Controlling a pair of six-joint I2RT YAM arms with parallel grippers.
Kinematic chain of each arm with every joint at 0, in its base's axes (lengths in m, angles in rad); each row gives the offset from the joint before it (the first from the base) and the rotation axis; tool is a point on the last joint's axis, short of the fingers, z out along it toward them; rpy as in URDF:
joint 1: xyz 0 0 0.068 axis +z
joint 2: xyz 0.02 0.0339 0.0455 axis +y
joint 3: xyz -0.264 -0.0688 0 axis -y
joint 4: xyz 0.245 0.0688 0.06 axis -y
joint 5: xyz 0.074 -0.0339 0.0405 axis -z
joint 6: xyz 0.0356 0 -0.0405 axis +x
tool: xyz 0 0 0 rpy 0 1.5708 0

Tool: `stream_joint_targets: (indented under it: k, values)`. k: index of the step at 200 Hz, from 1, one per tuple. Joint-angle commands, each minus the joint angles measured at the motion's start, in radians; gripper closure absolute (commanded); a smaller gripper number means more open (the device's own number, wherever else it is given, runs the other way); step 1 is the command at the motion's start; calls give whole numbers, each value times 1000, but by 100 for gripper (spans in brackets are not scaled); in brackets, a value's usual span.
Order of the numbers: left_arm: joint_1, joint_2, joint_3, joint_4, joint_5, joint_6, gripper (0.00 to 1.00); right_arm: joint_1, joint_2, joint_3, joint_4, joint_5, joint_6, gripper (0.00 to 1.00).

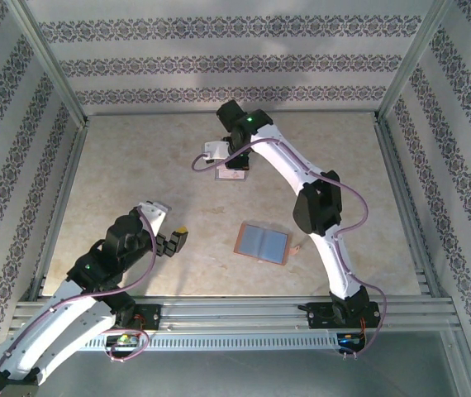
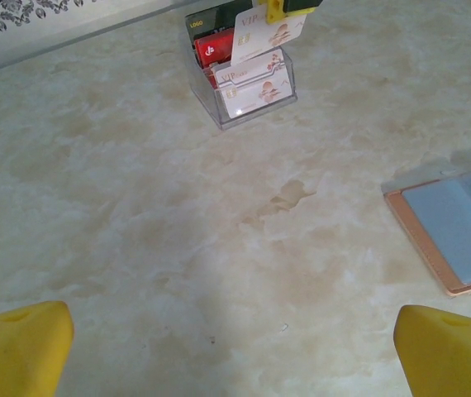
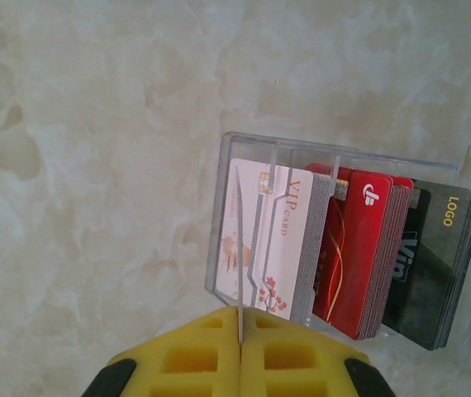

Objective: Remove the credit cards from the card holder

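Observation:
The card holder (image 1: pixel 262 243) lies open on the table, salmon rim around grey-blue pockets; its left part shows in the left wrist view (image 2: pixel 459 240). My right gripper (image 3: pixel 240 318) is shut on a thin white credit card (image 3: pixel 240 248), seen edge-on and held upright over a clear plastic box (image 3: pixel 335 157). In that box stand a white VIP card (image 3: pixel 277 240), red cards (image 3: pixel 368 248) and a black card (image 3: pixel 430 265). From the left wrist the held card (image 2: pixel 267 35) hangs above the box (image 2: pixel 244 91). My left gripper (image 2: pixel 231 356) is open over bare table, left of the holder.
The clear box (image 1: pixel 230 173) sits at the back middle of the marble table, under the right gripper (image 1: pixel 234 168). The left gripper (image 1: pixel 176 240) hovers near the front left. Patterned walls and metal rails (image 1: pixel 62 207) bound the table.

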Motion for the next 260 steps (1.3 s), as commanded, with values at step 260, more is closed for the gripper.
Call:
stream_joint_targets:
  k: [260]
  values:
    - [7,49,5,-19,-22,36,0,-37,186,197,-20,56,89,100]
